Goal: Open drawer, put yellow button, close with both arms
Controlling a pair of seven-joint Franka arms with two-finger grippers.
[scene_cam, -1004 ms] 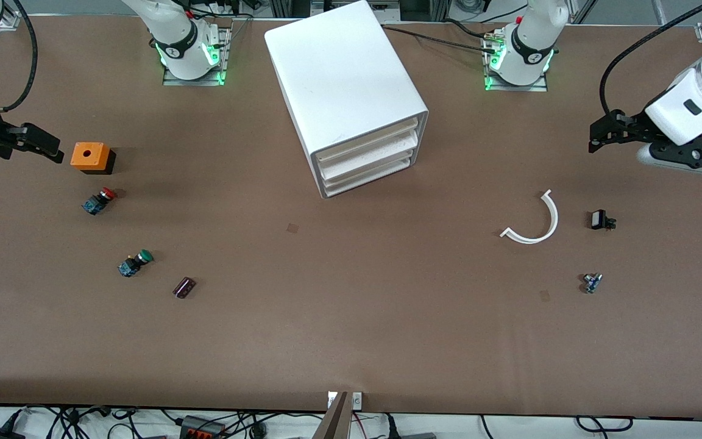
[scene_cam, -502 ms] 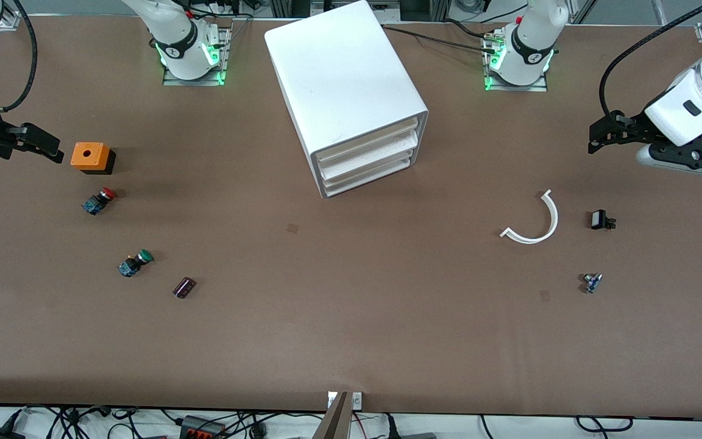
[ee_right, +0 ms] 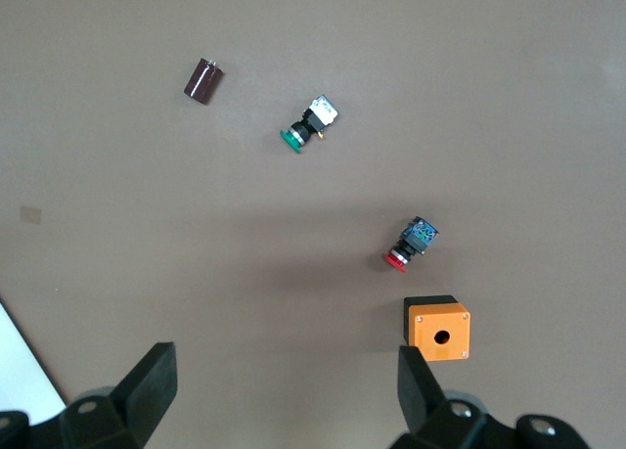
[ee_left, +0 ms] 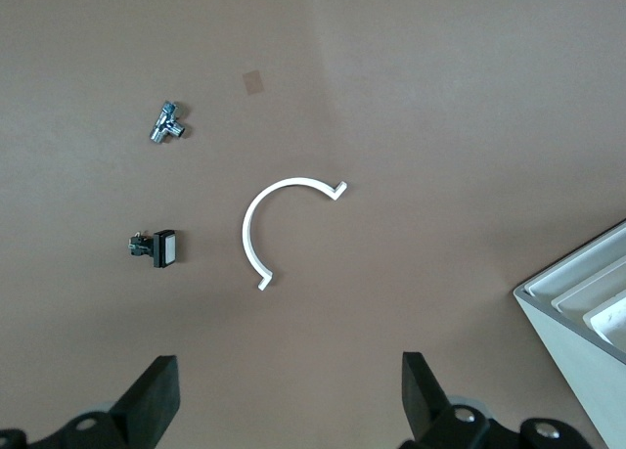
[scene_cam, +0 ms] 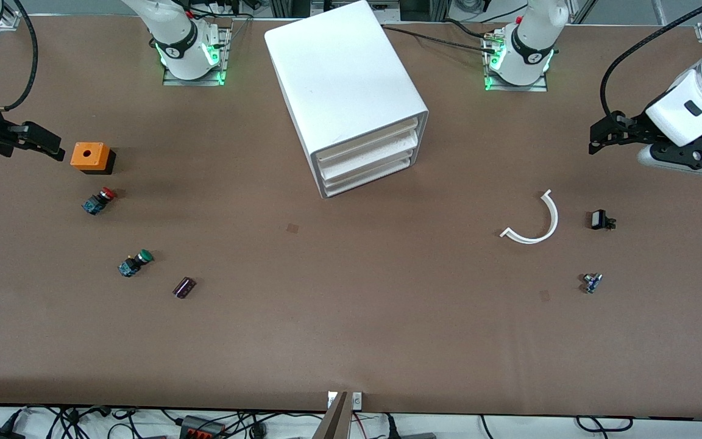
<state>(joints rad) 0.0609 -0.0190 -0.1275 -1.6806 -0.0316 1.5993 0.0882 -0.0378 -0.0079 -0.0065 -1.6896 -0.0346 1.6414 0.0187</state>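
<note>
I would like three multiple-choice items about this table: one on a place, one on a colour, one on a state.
1. The orange box lies
A. toward the right arm's end
B. toward the left arm's end
C. on the cabinet

2. The switch nearest the orange box has a cap that is
A. green
B. red
C. white

3. The top drawer of the cabinet is
A. pulled out
B. removed
C. shut

Key: 1 A, it sits by the right gripper. 2 B, the cap is red. 3 C, its front lies flush.
</note>
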